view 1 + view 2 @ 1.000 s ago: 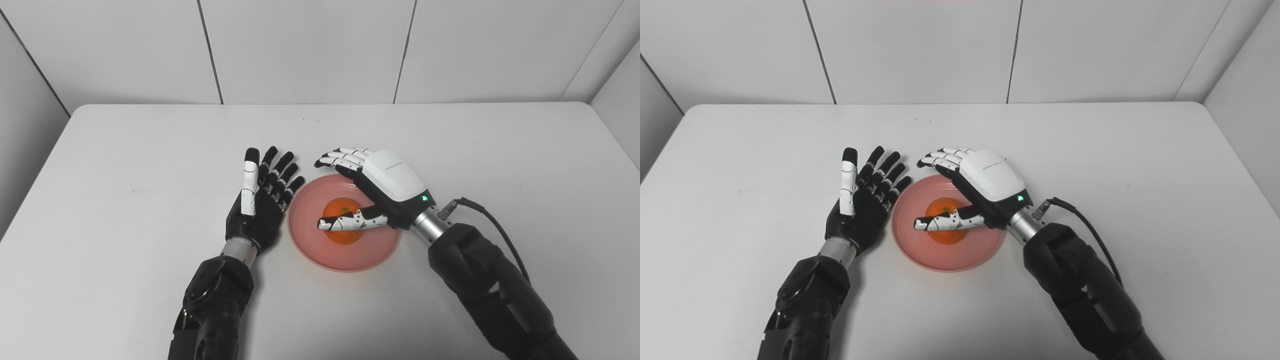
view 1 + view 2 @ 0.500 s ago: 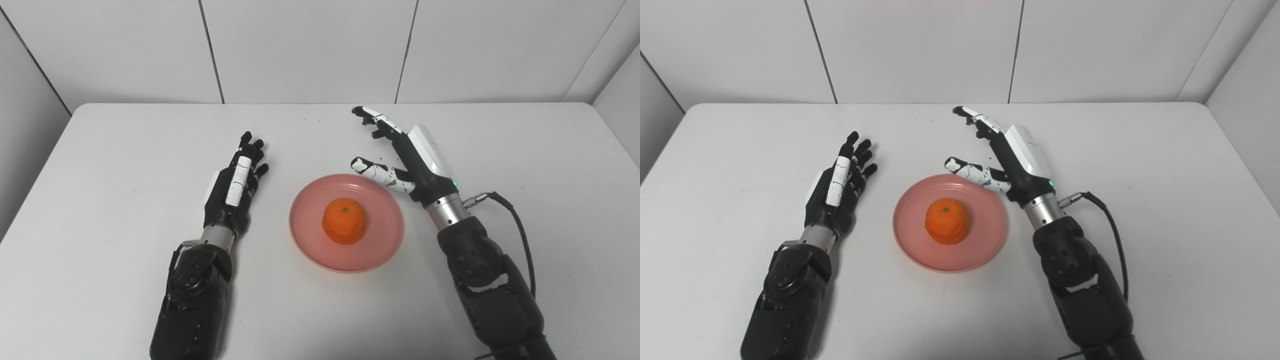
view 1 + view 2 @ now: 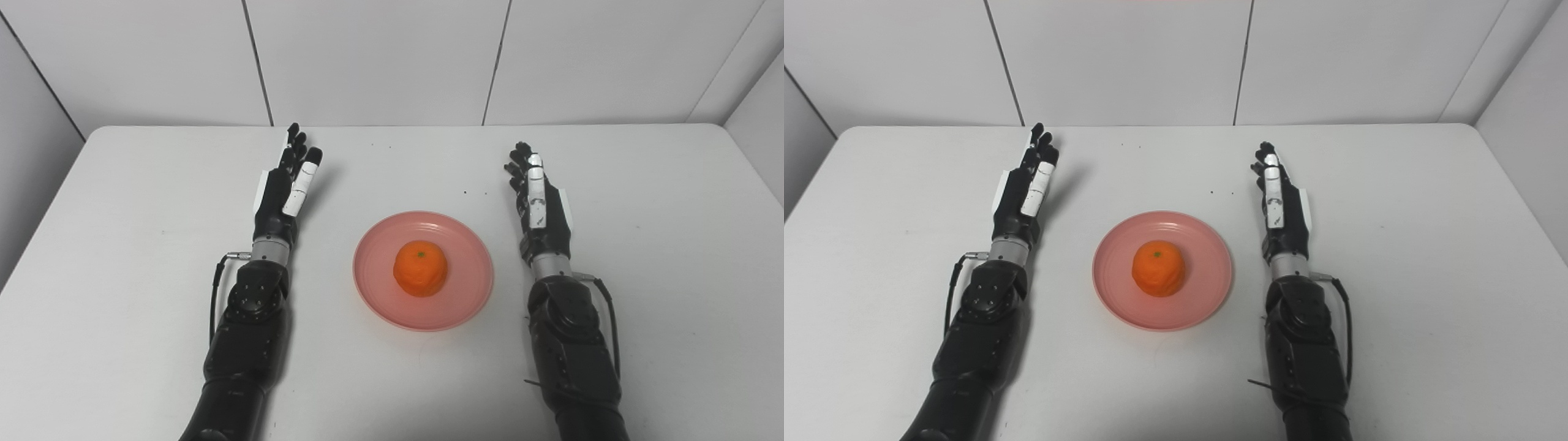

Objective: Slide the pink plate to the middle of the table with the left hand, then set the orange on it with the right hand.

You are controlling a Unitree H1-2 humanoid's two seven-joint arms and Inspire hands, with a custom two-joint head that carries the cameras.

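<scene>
White bench [image 3: 153, 257] carrying a pink plate [image 3: 465, 294] at its middle, with the orange [image 3: 420, 277] resting on the plate's centre. Left robot hand [image 3: 283, 190] and right robot hand [image 3: 539, 205] flank the plate, well apart from it, each empty with fingers extended.

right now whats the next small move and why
Probably none beyond holding still, or drawing both arms back to rest. The orange already sits in the middle of the plate, which lies about mid-table. The left hand and right hand are both open, holding nothing, one on each side, clear of the plate. The task looks done.
</scene>
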